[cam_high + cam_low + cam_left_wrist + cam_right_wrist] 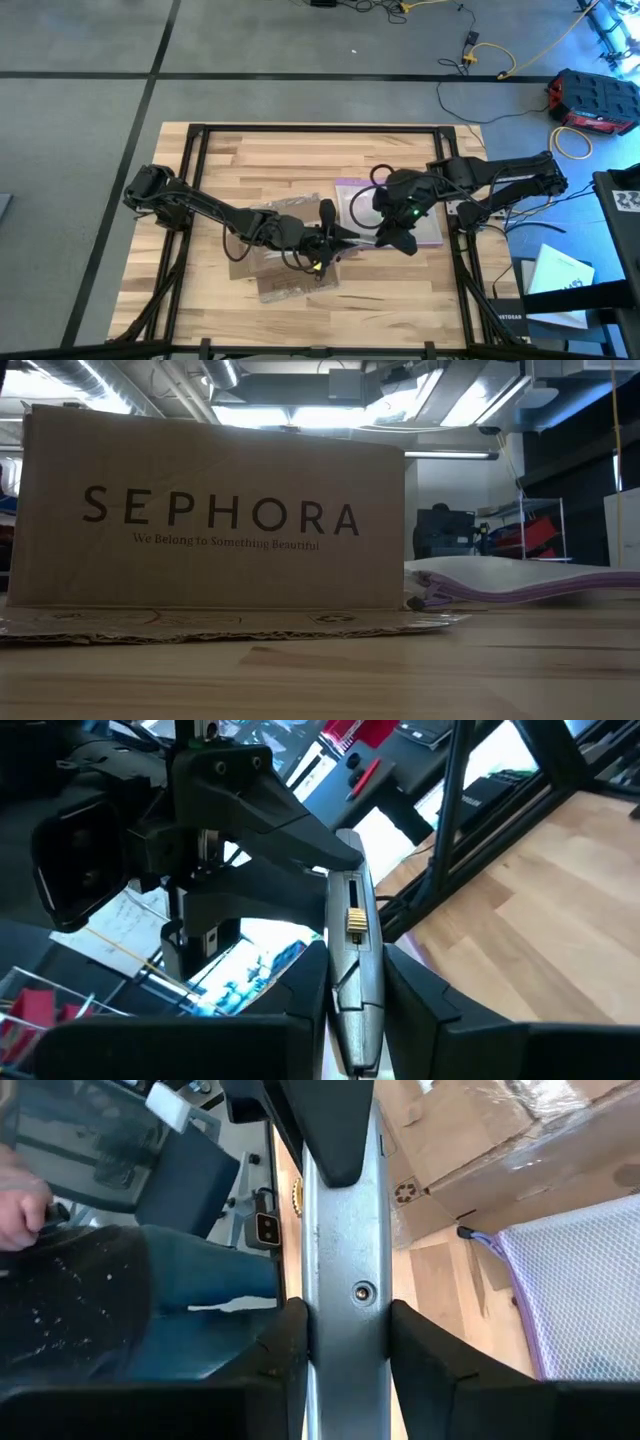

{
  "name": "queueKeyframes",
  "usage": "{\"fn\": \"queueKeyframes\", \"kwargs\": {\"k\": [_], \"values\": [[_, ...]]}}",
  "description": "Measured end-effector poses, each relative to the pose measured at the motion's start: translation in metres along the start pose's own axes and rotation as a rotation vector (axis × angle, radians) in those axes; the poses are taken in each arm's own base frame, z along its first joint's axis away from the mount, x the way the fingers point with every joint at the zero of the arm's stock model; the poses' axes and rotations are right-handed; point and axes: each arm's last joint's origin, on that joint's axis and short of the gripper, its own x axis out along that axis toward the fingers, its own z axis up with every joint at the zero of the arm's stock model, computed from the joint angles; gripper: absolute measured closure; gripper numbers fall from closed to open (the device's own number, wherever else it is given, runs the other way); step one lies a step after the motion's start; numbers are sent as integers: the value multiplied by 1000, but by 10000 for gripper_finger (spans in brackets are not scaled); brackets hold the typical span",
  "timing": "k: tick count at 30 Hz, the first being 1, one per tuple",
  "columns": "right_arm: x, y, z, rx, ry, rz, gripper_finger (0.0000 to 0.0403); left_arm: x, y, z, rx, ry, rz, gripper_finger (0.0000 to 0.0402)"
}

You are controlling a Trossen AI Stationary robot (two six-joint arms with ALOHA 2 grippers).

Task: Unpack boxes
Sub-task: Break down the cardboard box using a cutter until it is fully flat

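Box [210, 510], brown cardboard with SEPHORA lettering, sits flaps-open on the wooden surface [230, 165] just left of centre, around 7 o'clock from the middle. Grey knife-like tool [345, 1250] is held in the air at both ends: left pincer [352, 1020] pinches one end, right pincer [345, 1345] clamps the other, meeting just right of the box. Clear mesh bag [590, 1290] with purple edge lies at 3 o'clock of the box, under the right pincer. A person [80, 1295] sits beyond the surface
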Motion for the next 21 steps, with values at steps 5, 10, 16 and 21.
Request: {"fn": "queueKeyframes", "kwargs": {"k": [5, 10, 16, 21], "values": [[-3, -2, 1, -71, -1, 10, 261, -1, 0, 1, -38, 4, 4, 352], [-26, 11, 6, -219, -58, -53, 182, -2, -3, 1, -78, 32, -4, 352], [-62, 29, 2, -336, -114, -214, 197, -2, -5, 1, -138, 36, -21, 352], [-60, 39, -11, -322, -162, -434, 229, -2, 3, -3, -283, 50, -1, 352]]}}
